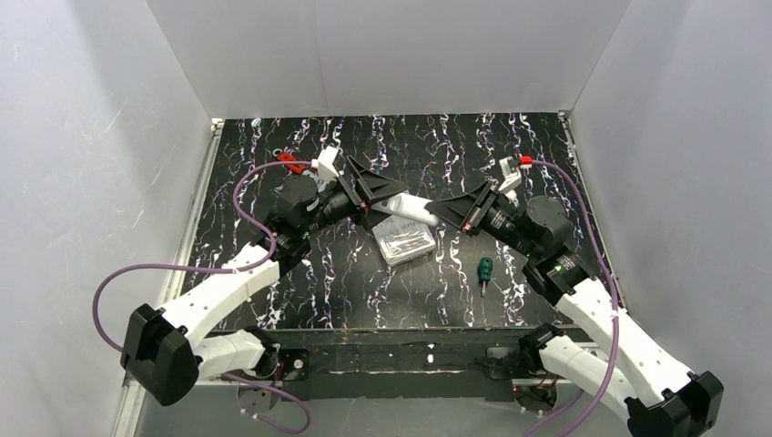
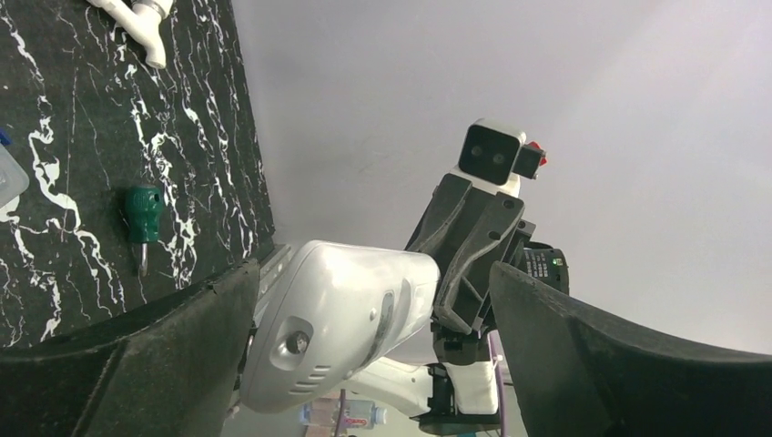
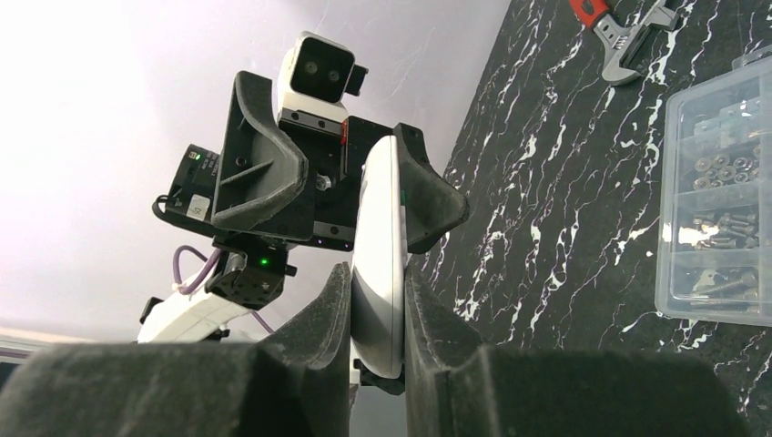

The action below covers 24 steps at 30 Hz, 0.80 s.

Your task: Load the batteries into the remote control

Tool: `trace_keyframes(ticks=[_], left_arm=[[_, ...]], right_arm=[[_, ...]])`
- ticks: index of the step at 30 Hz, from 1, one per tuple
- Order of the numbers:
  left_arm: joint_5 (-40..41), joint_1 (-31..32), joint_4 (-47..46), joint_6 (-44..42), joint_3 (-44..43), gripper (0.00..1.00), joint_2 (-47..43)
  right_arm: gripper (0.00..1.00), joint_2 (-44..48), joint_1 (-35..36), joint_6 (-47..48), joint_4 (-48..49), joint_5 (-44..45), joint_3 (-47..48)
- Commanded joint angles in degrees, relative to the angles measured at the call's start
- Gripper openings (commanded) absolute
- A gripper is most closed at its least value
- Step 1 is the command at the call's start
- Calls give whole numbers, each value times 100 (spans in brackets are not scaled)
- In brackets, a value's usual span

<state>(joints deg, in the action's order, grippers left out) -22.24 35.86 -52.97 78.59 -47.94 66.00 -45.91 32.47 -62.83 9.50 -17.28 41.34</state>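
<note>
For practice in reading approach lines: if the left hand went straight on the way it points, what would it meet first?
The remote control, which sits between the fingers of the open left hand. Right behind it, probably the right hand gripping it.

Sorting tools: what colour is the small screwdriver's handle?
Green; the screwdriver shows best in left wrist view.

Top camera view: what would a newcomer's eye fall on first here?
A white remote control hangs over the middle of the table. The right gripper clamps one end; the left gripper stands open around the other. A clear box of small parts lies on the table close by.
</note>
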Motion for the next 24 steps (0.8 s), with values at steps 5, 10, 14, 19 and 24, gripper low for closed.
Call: trace_keyframes(ticks=[5,10,14,19,24], left_arm=[[-80,23,434,-398,-117,98,-501],[-57,26,1001,-666,-56,98,-760],[-48,24,1871,-1090,-174,98,-994],[-11,27,3334,-1851,-606,98,-1151],[-57,27,3851,-2184,-818,98,-1103]], right_arm=[[1,108,-71,446,-256,183,392],[1,49,-100,675,-577,332,583],[1,18,-109,1026,-1292,845,868],[1,-332,-108,1954,-2732,1865,1502],[1,-1107,-101,2920,-4007,2722,2319]])
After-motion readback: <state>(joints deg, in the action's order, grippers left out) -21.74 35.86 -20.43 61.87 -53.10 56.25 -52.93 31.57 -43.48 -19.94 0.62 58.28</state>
